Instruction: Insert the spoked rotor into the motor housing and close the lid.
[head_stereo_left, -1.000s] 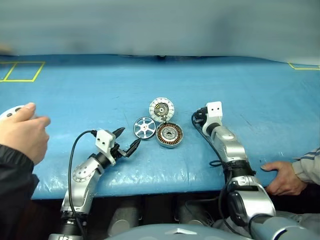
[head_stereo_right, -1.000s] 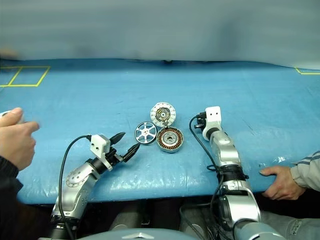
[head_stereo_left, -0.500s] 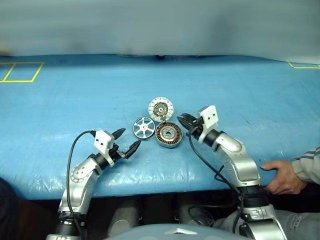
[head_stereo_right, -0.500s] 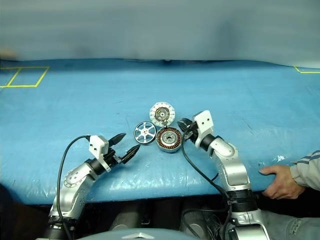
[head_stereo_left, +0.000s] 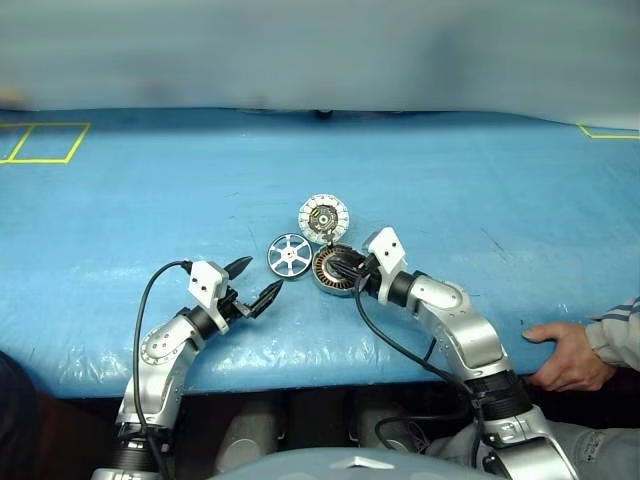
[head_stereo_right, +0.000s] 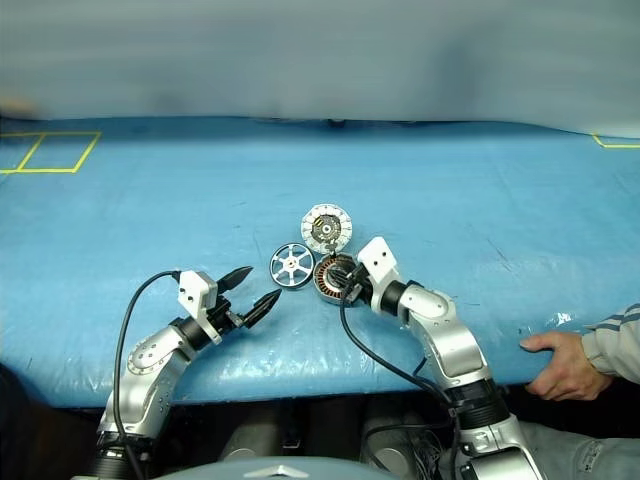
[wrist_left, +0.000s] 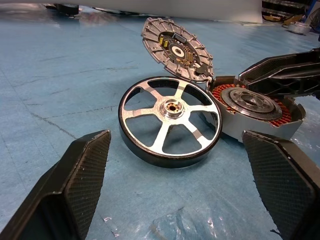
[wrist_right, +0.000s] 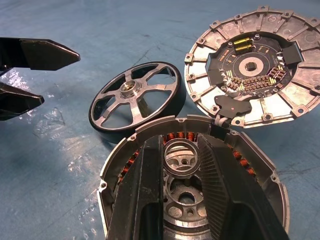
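The spoked rotor (head_stereo_left: 288, 254) lies flat on the blue table, a silver wheel with a dark rim. Touching its right side is the motor housing (wrist_right: 125, 165), with copper windings showing inside. The lid (head_stereo_left: 323, 219) lies open behind the housing, hinged at its near edge, with its whitish segmented inside face up. My right gripper (head_stereo_left: 341, 268) reaches in from the right and dips into the housing's centre, its fingers a narrow gap apart with part of it between them. My left gripper (head_stereo_left: 258, 278) stands wide open just left of and nearer than the rotor, pointing at it.
A person's hand (head_stereo_left: 560, 355) rests on the table's front edge at the right. A dark sleeve (head_stereo_left: 12, 400) shows at the lower left. Yellow tape (head_stereo_left: 40, 142) marks the far left corner. Black cables trail from both wrists.
My right gripper has swung left and towards the near edge from the housing's right side to over the housing. The person's hand at the left has withdrawn. My left gripper has stayed put.
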